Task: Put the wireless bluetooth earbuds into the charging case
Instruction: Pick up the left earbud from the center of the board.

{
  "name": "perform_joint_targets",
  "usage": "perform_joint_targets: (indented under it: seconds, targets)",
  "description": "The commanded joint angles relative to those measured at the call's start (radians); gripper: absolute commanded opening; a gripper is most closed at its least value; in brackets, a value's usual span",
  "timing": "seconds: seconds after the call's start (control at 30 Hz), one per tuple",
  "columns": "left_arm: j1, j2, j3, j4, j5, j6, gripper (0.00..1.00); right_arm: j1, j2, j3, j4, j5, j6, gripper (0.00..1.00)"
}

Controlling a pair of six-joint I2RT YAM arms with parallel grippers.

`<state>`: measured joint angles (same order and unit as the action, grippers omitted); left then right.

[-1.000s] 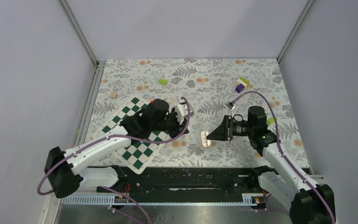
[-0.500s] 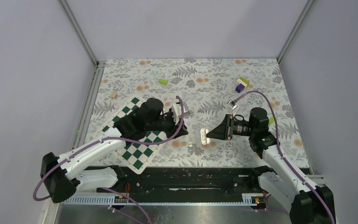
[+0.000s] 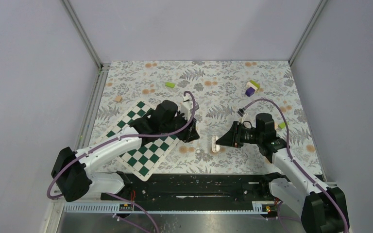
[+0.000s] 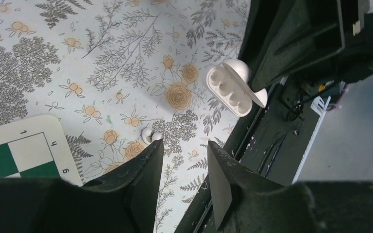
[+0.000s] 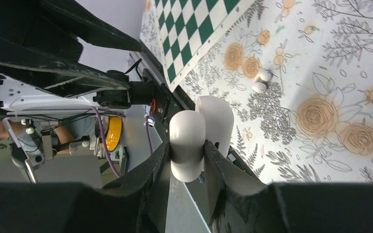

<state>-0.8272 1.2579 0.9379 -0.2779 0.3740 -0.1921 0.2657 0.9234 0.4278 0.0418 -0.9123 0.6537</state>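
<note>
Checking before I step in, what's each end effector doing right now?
Left end effector: open, empty.
Right end effector: closed on the case.

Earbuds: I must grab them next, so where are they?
In the left wrist view the earbuds lie on the floral table just ahead of the left gripper, between the chessboard and the charging case.

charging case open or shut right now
Open: the left wrist view shows the charging case with its lid swung back and wells exposed, clamped in the right gripper.

the floral table bears a chessboard, two white earbuds and scattered small blocks.
</note>
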Motion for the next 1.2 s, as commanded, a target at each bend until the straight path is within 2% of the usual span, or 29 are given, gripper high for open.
perform_joint_targets:
  seconds: [0.0,0.07,0.13,0.27,0.37,0.7,0.87,1.17]
  targets:
    - [0.003,-0.009,-0.026,0.08,-0.128,-0.171,0.4,0.0,-0.032,0.03,-0.075,0.054,-0.039,0.0]
    - [0.005,0.015,-0.041,0.094,-0.149,-0.278,0.46,0.0,-0.04,0.019,-0.074,0.057,-0.035,0.0]
    - [0.007,0.066,-0.028,0.066,-0.132,-0.361,0.47,0.0,-0.041,0.016,-0.078,0.059,-0.035,0.0]
    - [0.008,0.166,-0.048,0.078,-0.069,-0.474,0.37,0.0,-0.043,0.015,-0.081,0.062,-0.035,0.0]
    - [0.008,0.206,-0.066,0.071,-0.059,-0.536,0.36,-0.001,-0.047,0.015,-0.083,0.064,-0.031,0.0]
    - [0.003,0.336,-0.016,-0.052,-0.106,-0.603,0.43,0.0,-0.049,0.014,-0.08,0.065,-0.024,0.0]
    - [0.001,0.387,0.005,-0.061,-0.109,-0.621,0.39,-0.001,-0.042,0.014,-0.073,0.058,-0.021,0.0]
    - [-0.006,0.448,0.04,-0.052,-0.121,-0.635,0.37,0.0,-0.05,0.011,-0.072,0.053,-0.018,0.0]
